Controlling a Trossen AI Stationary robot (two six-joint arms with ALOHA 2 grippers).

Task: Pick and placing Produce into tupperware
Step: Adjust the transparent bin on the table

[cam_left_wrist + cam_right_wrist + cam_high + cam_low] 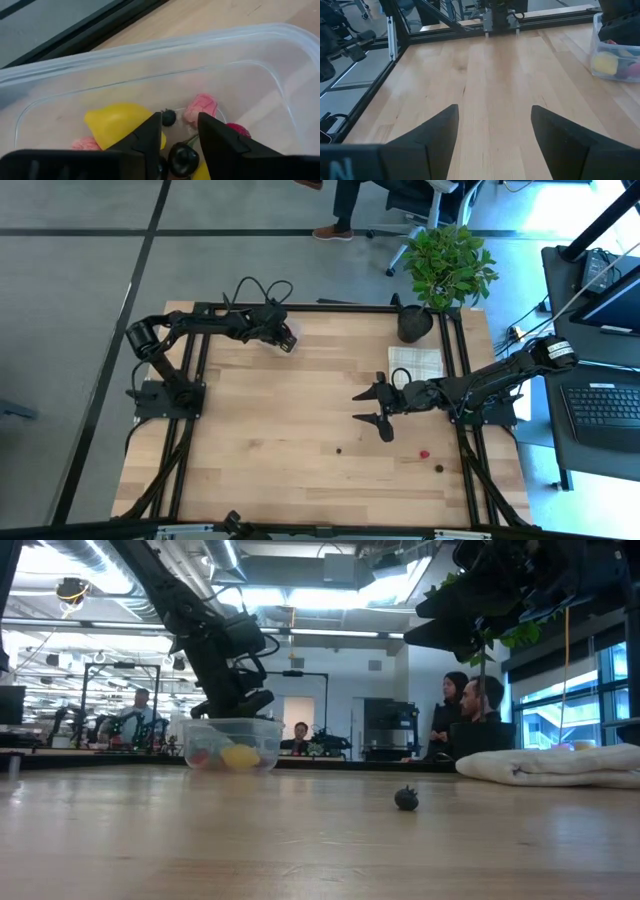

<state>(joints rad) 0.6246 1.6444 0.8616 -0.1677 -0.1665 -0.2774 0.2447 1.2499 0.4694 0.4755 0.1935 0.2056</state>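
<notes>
Clear plastic makes the tupperware (pixel 283 338), so the toy fruit inside shows through its walls. It sits at the far left part of the wooden counter (pixel 300 410). The left claw (pixel 179 137) hangs right over the tub, reaching down into it. Its two fingers stand a little apart, and a dark berry (pixel 182 157) sits in the gap between them. The fingers are opening, letting it go. Under the claw lie a yellow lemon piece (pixel 120 125), a pink berry (pixel 201 107) and a red berry (pixel 235 131), all in the tub.

The right claw (pixel 372 409) is out over the middle of the counter with its fingers spread wide and nothing in them. It points toward the left side.

Three little fruits are not in the tub yet. A tiny dark berry (pixel 338 450) lies on the near side of the right claw, quite close. A small red berry (pixel 424 453) and another dark one (pixel 438 468) lie farther to the right, near the front edge. All three are well apart from the left claw and much nearer to the right one.

So I think the right arm should get them. The berries are round, so they have no long side to line up with. The claw just has to come toward the front edge and go down.
</notes>
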